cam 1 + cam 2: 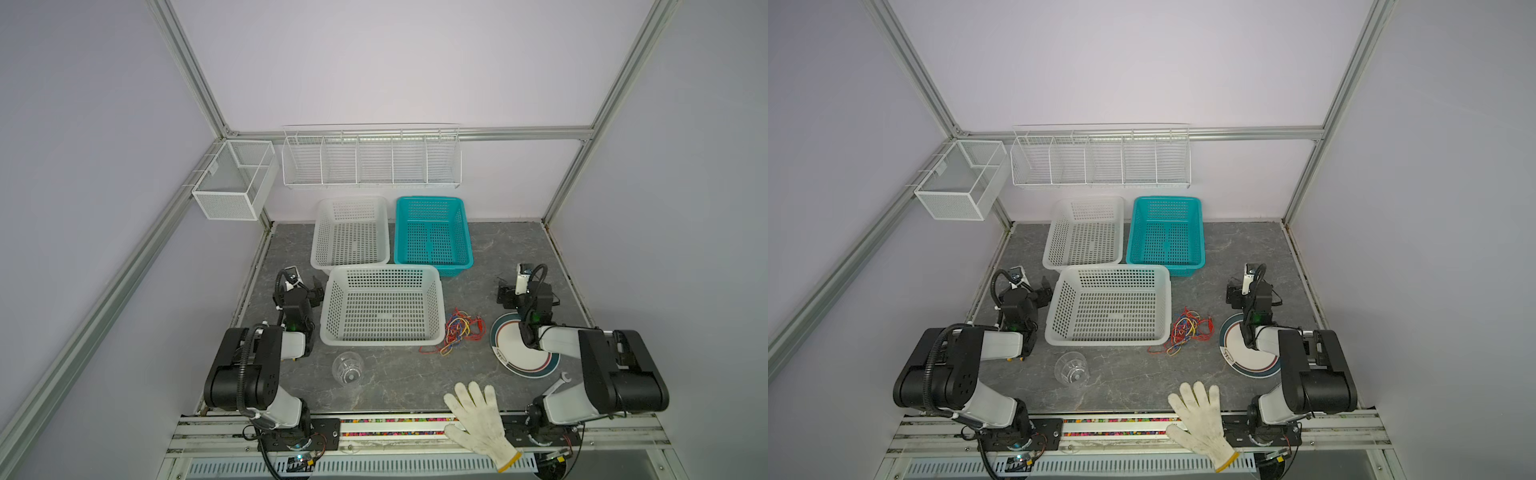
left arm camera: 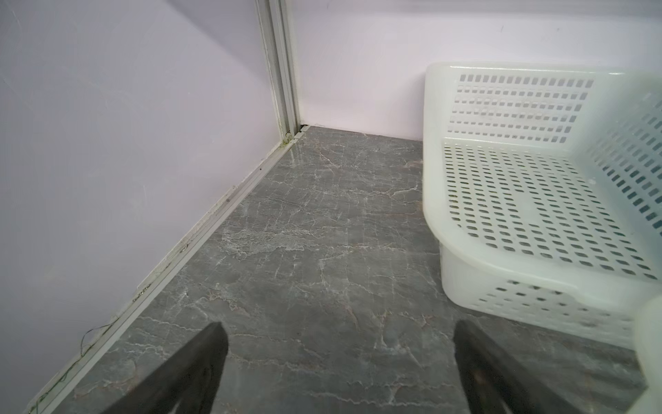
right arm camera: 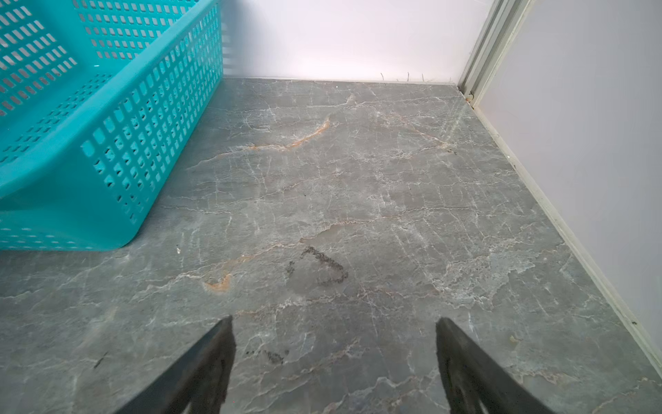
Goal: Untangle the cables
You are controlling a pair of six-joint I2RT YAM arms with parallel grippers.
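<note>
In both top views the cables [image 1: 455,332] [image 1: 1185,330] — a loose knot of thin red, blue and yellow wires — lie on the grey marble-patterned table [image 1: 395,382]. They are just beside the right wall of the near white basket [image 1: 380,341] and left of the striped plate [image 1: 515,357]. One red strand trails toward the front. A clear plastic cup [image 1: 348,368] sits in front of that basket, and a white work glove [image 1: 478,415] lies across the table's front edge.

In the left wrist view the left gripper [image 2: 338,328] has its dark fingers spread wide over bare table, nothing between them. A second white basket [image 2: 431,172] is near.

In the right wrist view the right gripper [image 3: 335,320] is likewise spread and empty — a teal basket [image 3: 89,136] stands off to one side.
</note>
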